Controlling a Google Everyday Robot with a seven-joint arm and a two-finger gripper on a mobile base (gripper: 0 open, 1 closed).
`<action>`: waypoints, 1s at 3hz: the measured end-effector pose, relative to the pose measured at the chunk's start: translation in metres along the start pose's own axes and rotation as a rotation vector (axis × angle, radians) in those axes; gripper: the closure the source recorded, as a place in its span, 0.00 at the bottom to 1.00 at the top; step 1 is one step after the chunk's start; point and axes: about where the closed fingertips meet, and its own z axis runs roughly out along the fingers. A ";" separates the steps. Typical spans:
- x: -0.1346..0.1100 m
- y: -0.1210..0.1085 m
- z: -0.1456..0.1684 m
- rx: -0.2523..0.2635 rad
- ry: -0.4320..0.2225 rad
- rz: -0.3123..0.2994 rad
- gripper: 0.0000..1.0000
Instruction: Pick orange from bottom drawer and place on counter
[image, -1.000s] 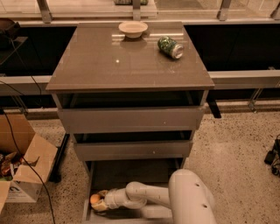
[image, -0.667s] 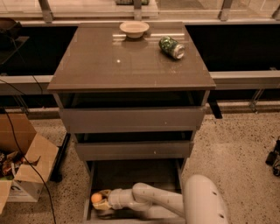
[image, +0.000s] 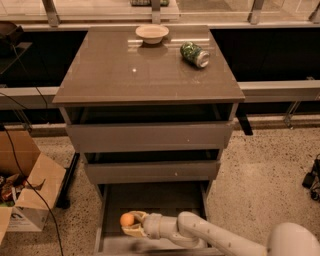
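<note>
The orange (image: 126, 219) is a small round fruit low in the open bottom drawer (image: 155, 200), near its left side. My gripper (image: 131, 223) reaches into the drawer from the lower right, and its pale fingers (image: 134, 231) are closed around the orange from the right. The white arm (image: 210, 236) runs back to the frame's bottom right corner. The counter (image: 125, 70) is the glossy grey-brown top of the cabinet, above the two shallower drawers.
A pale bowl (image: 152, 33) and a green drink can (image: 194, 54) lying on its side sit at the back of the counter. An open cardboard box (image: 25, 185) stands on the speckled floor at the left. Cables run down the left edge.
The arm has shifted right and lower in the frame, and the gripper with the orange sits slightly further right and higher in the drawer. The cabinet and counter items have not moved.
</note>
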 end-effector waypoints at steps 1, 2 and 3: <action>-0.051 0.017 -0.062 0.048 -0.053 -0.054 1.00; -0.116 0.027 -0.115 0.077 -0.068 -0.152 1.00; -0.186 0.021 -0.151 0.109 -0.040 -0.264 1.00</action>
